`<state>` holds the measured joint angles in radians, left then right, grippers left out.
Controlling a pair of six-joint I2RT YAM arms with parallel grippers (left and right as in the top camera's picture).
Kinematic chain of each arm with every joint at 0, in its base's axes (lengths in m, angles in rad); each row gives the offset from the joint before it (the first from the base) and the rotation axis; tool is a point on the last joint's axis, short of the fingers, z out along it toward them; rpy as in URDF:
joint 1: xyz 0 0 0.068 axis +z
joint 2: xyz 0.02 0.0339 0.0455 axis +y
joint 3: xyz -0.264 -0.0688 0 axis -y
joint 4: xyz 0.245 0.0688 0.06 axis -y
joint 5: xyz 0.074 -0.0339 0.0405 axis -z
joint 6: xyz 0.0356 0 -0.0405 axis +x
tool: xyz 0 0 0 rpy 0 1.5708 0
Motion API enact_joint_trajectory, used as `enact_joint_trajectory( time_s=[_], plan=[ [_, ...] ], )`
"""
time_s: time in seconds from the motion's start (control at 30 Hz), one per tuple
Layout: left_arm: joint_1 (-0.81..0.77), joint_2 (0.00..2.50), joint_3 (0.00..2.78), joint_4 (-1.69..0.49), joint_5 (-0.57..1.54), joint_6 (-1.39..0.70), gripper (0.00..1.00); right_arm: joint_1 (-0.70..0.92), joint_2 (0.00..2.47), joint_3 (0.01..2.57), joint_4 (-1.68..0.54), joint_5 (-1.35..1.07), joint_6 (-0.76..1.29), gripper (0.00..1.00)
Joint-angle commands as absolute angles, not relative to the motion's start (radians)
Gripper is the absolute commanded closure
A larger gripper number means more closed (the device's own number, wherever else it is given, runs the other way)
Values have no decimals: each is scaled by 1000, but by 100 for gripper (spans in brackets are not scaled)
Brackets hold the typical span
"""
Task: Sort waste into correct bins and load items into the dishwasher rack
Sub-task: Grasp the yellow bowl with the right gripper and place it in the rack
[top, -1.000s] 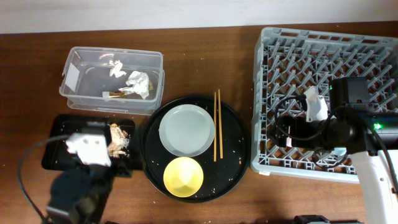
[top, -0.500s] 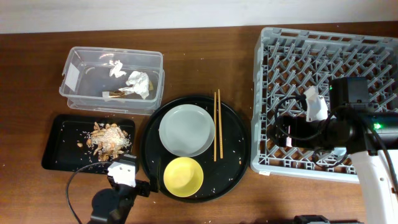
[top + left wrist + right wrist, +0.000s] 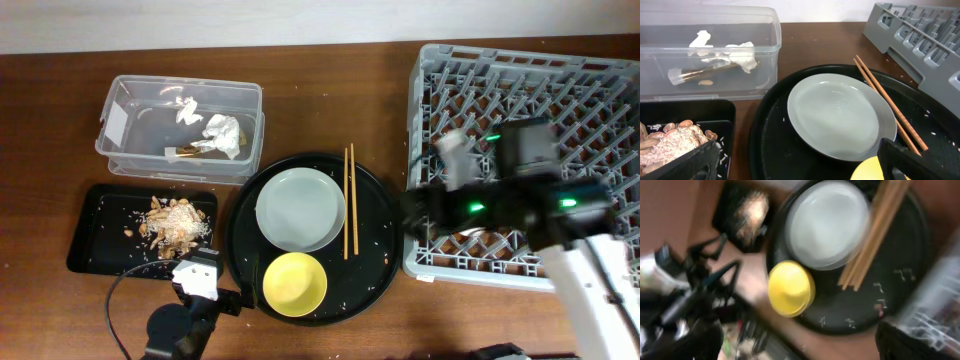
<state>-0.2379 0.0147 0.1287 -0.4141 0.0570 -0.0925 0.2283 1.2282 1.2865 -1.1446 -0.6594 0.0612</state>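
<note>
The white plate [image 3: 300, 208], yellow bowl [image 3: 294, 283] and wooden chopsticks [image 3: 348, 200] lie on the round black tray [image 3: 380, 245]. The clear tub [image 3: 120, 110] holds the napkin [image 3: 218, 130] and wrapper strip [image 3: 190, 151]. Food scraps [image 3: 172, 222] lie in the black rectangular tray [image 3: 90, 225]. My left gripper [image 3: 228, 300] is open and empty, low at the round tray's front-left edge; its view shows the plate [image 3: 840, 117] ahead and the bowl [image 3: 870, 171] by its right finger. My right gripper [image 3: 412, 208] is open and empty at the left edge of the dishwasher rack [image 3: 560, 80]. No cups show.
The left wrist view shows the tub [image 3: 765, 60], scraps [image 3: 670, 145], chopsticks [image 3: 887, 115] and a rack corner [image 3: 920, 35]. The right wrist view is blurred; it shows the bowl [image 3: 790, 287], plate [image 3: 827, 222] and chopsticks [image 3: 872, 240] from above.
My left arm has moved from over the black rectangular tray down to the round tray's front-left edge. My right arm has swung left from over the rack to its left edge.
</note>
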Motion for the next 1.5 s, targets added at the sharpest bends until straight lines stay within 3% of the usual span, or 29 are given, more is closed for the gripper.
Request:
enact_joint_trajectory(
  time_s=[0.0, 0.03, 0.1, 0.3, 0.4, 0.43, 0.53, 0.57, 0.73, 0.87, 1.03, 1.23, 1.47],
  plan=[
    [-233, 7, 121, -408, 72, -73, 0, 496, 1276, 1143, -1014, -682, 68, 2],
    [-233, 7, 121, -408, 72, -73, 0, 547, 1295, 1110, -974, -655, 88, 2],
    [-233, 7, 121, -408, 72, -73, 0, 635, 1363, 1050, -907, -476, 348, 2],
    [-233, 7, 121, -408, 72, -73, 0, 727, 1547, 1030, -835, -324, 626, 2],
    [-233, 7, 121, -408, 72, -73, 0, 751, 1658, 1030, -780, -347, 648, 33],
    [-233, 7, 121, -408, 72, -73, 0, 764, 1704, 1030, -762, -354, 678, 39],
    [-233, 7, 121, -408, 72, -73, 0, 786, 1780, 1031, -716, -403, 690, 90],
    [-233, 7, 122, -408, 72, -73, 1, 785, 1779, 1031, -712, -387, 689, 96],
    [-233, 7, 121, -408, 72, -73, 0, 751, 1612, 1086, -842, -97, 648, 96],
    [-233, 7, 121, -408, 72, -73, 0, 716, 1369, 1168, -920, 226, 394, 96],
    [-233, 7, 121, -408, 72, -73, 0, 469, 1170, 1179, -925, 780, 438, 96],
    [-233, 7, 121, -408, 72, -73, 0, 95, 1330, 1180, -878, 887, 480, 96],
    [-233, 7, 121, -408, 72, -73, 0, 68, 1631, 1219, -674, 926, 442, 96]
  ],
)
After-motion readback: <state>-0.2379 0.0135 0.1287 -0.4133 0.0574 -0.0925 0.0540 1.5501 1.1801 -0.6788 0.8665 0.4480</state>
